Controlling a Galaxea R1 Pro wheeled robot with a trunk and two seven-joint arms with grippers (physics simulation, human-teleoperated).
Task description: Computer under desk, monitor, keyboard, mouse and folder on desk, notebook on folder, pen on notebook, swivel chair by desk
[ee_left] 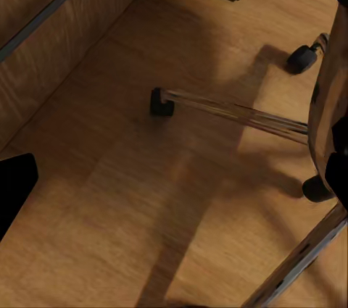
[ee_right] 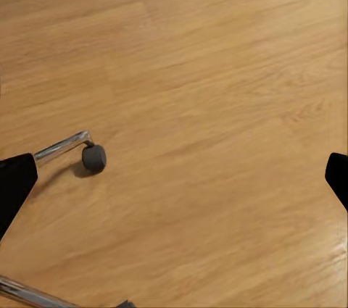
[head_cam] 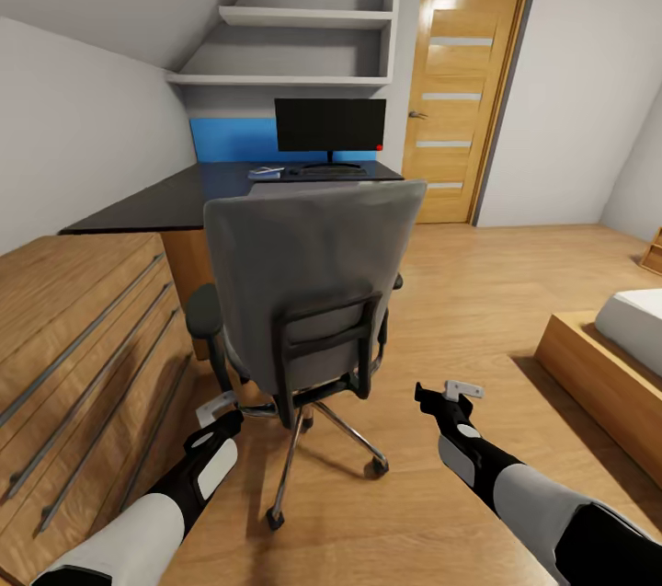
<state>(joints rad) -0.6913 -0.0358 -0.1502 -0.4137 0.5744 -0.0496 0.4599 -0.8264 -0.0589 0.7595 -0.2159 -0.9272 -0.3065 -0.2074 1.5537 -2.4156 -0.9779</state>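
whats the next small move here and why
Probably reach both arms forward to the swivel chair. Its backrest faces the robot, between it and the desk, while the left gripper and right gripper hang low beside its base, holding nothing.

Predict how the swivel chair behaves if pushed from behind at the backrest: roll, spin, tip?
Likely rolls easily: the swivel chair stands on castors over smooth wood floor. It may yaw rather than track straight, since the seat swivels on a single column and the castors point differently. A push high on the backrest could tilt it a little; lower seems safer.
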